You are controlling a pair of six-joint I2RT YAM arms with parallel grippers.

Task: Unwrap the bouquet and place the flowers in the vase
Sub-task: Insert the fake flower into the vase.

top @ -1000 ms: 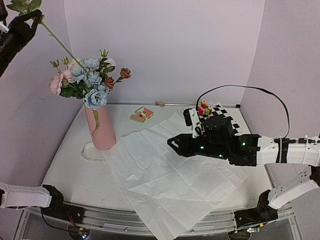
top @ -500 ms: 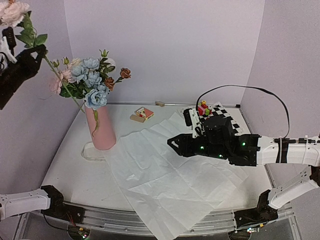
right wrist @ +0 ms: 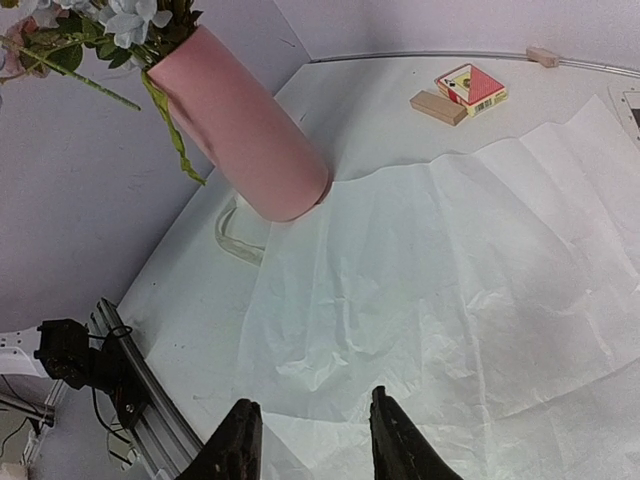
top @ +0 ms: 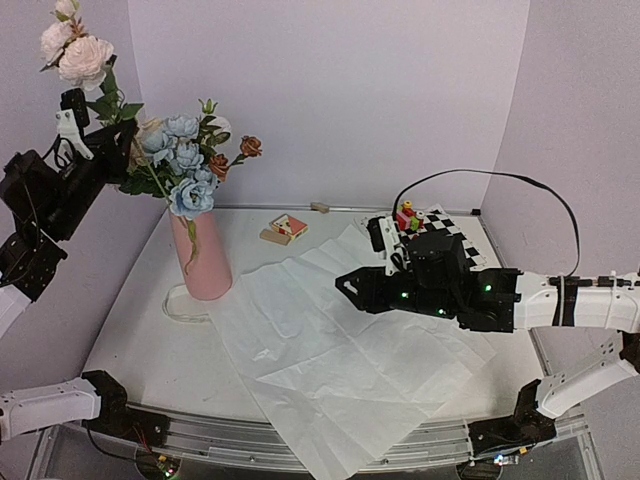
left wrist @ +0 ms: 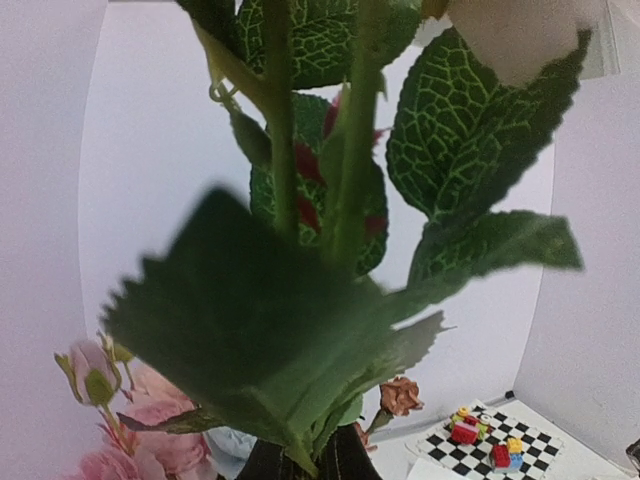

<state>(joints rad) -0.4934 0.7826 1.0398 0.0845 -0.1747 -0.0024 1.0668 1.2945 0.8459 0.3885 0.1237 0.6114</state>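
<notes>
Left fingers [top: 102, 140] clenched on thin green stem [left wrist: 279, 120], right fingers [right wrist: 238, 442] parted over crinkled paper [right wrist: 450, 260]

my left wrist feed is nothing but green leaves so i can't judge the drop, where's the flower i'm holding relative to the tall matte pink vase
Observer: In the top view, the left gripper is shut on the long-stemmed pale pink rose, up and to the left of the tall matte pink vase. The stem slants down towards the vase, and its lower end is lost among the blooms there.
Operator: is the vase upright, anything in it
Observer: Upright, with a bunch of blue, pink and rust-brown artificial roses standing in it.
Operator: and the right arm
Observer: The right gripper is open and empty above the flat white tissue paper.
</notes>
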